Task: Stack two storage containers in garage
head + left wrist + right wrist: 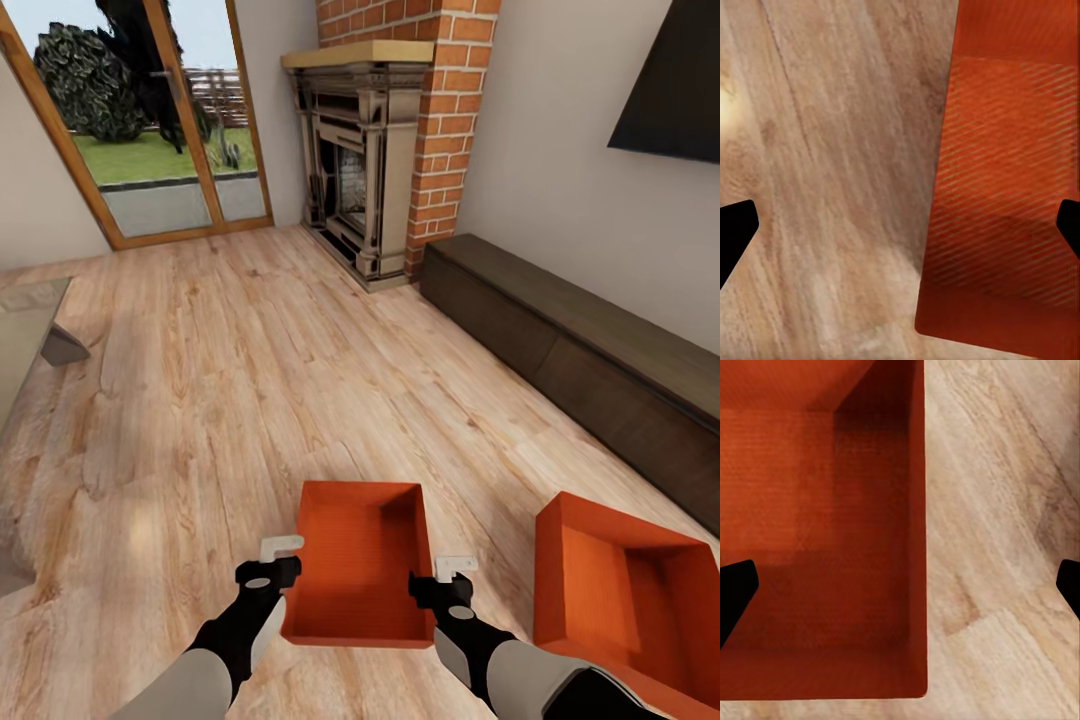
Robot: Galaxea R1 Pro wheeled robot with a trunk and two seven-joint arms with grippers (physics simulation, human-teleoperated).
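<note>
Two orange-red storage containers stand open-topped on the living room's light wood plank floor. One container (360,560) lies between my arms, the other (620,590) to its right near my right forearm. My left gripper (283,560) hovers open over the middle container's left wall. My right gripper (447,575) hovers open over its right wall. Looking down from the left wrist, the left gripper (900,232) is spread wide, with the container's edge (1012,187) between its fingers. Seen from the right wrist, the right gripper (900,592) straddles the container's wall (817,510). Neither gripper holds anything.
A brick fireplace (360,170) stands ahead, with wood-framed glass doors (150,130) to its left. A long dark low cabinet (570,350) runs along the right wall under a black TV (670,90). A glass table corner (25,330) juts in at the left.
</note>
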